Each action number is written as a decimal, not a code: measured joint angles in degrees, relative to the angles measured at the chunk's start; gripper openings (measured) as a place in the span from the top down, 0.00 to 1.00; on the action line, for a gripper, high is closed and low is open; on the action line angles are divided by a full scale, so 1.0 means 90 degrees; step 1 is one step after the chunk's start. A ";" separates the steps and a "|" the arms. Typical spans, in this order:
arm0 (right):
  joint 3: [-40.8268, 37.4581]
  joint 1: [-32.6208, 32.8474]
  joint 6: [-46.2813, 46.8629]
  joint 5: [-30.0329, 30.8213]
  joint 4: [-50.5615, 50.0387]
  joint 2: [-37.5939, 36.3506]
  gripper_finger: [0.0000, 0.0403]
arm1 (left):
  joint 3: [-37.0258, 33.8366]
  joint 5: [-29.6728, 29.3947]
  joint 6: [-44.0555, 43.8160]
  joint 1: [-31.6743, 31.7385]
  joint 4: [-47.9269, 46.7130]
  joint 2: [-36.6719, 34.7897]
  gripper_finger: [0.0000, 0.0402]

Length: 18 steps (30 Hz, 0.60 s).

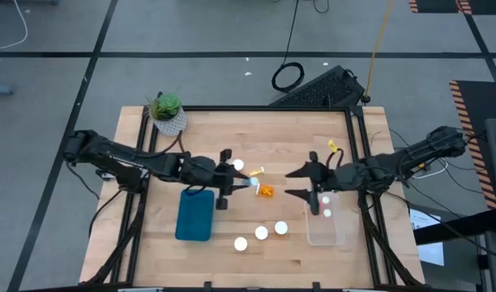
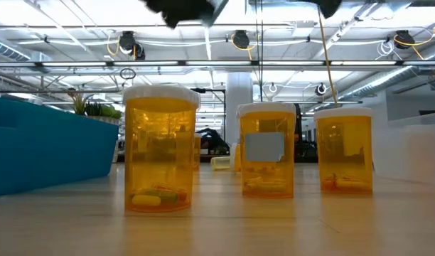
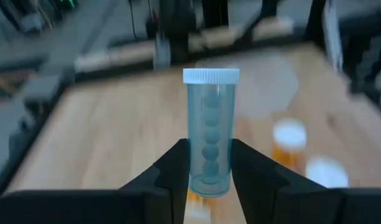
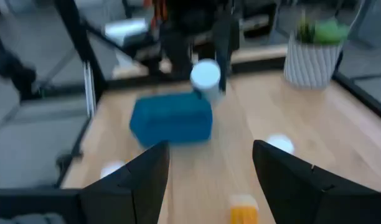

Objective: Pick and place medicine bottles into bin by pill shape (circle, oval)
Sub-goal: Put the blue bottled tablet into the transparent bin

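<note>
Your bench (image 1: 288, 146) is a pale wooden top inside a dark frame, standing on a grey floor marked with dark lines. In the far left corner sits a green plant in a white pot (image 1: 168, 113). A blue bin (image 1: 194, 215) lies toward the near left, and a clear bin (image 1: 327, 219) lies by the right edge with two white-capped bottles inside it.

The left gripper (image 3: 209, 165) hangs over the middle of the bench, just right of the blue bin's far end, its fingers pinching a held bottle (image 3: 210, 130) around the lower body. That bottle is clear with a white cap, stands upright between the fingers, and shows a column of round pills. The right gripper (image 4: 209, 168) hovers at the clear bin's far left corner with its fingers spread wide and nothing between them.

Between the two grippers an orange bottle (image 1: 266, 191) lies on its side, with a yellowish one (image 1: 255, 171) just beyond it. Three capped bottles (image 1: 261, 234) stand in a row near the front edge, well apart from both bins. Another cap (image 1: 237, 165) shows beside the left gripper.

The far half of the bench is mostly bare wood. Behind it a black wedge-shaped slab and a coiled cable (image 1: 287, 76) lie on the floor.
</note>
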 joint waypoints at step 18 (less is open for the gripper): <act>0.2869 -0.0104 -0.0689 0.0410 -0.2988 0.1950 0.44 | 0.0003 -0.0219 -0.0114 -0.0002 0.3740 0.2007 0.72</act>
